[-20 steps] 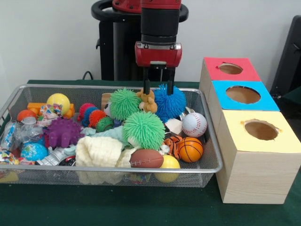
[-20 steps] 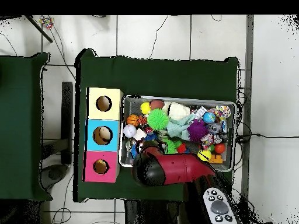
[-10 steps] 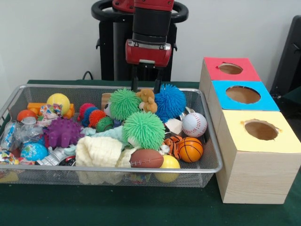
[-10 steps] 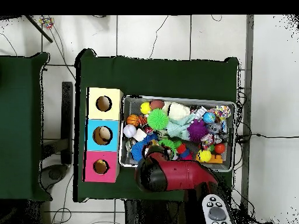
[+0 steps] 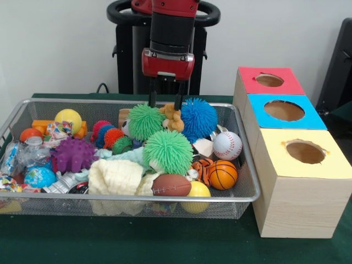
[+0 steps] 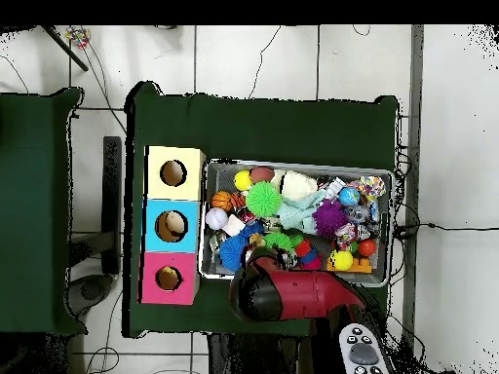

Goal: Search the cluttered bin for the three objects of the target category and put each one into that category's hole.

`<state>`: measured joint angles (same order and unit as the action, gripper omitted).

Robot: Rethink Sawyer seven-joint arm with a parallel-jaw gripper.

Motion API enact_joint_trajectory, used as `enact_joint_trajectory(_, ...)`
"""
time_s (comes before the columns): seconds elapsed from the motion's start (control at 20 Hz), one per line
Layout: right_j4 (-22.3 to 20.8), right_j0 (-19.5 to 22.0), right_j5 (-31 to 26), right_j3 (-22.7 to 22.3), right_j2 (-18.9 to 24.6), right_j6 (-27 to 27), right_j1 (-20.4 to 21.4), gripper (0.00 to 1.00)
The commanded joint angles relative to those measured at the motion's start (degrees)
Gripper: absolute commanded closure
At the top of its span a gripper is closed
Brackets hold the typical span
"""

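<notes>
A wire mesh bin (image 5: 165, 197) holds a jumble of toys. My gripper (image 5: 165, 103) hangs open over its back middle, empty, fingertips just above a brown teddy bear (image 5: 174, 118). The bear sits between a green spiky ball (image 5: 144, 121) and a blue spiky ball (image 5: 199, 117). A second green spiky ball (image 5: 168, 151) lies in front of them. At the bin's right end lie a baseball (image 5: 227, 145), a basketball (image 5: 222, 174) and a football (image 5: 171, 185). In the overhead view the red arm (image 6: 292, 292) hides the gripper.
Three wooden boxes with round holes stand in a row right of the bin: red (image 5: 247, 77), blue (image 5: 258, 107), yellow (image 5: 275, 157). A purple spiky ball (image 5: 73, 154), a yellow ball (image 5: 68, 117) and a cream cloth (image 5: 115, 176) fill the bin's left half.
My gripper has shifted left in the front view, from over the blue spiky ball to over the teddy bear. It stayed open; the toys have not moved.
</notes>
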<state>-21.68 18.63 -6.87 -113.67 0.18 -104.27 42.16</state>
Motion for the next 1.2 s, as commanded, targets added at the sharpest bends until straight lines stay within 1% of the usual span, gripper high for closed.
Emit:
enact_joint_trajectory(0.05,-1.4,0.6,-0.2,0.0,0.9,-5.2,-3.1,0.0)
enact_joint_trajectory(0.3,-1.1,1.4,-0.6,-1.0,2.9,-4.8,-2.7,0.0)
enact_joint_trajectory(0.6,-0.9,0.8,-0.3,-1.2,3.3,-5.1,-3.1,0.0)
enact_joint_trajectory(0.8,-1.2,1.4,0.1,-1.9,4.0,-4.8,-3.1,0.0)
enact_joint_trajectory(1.1,-0.5,3.0,-1.7,-3.7,7.1,-3.9,-2.1,0.0)
enact_joint_trajectory(1.2,-0.2,2.9,-2.1,-4.0,7.3,-4.1,-1.9,0.0)
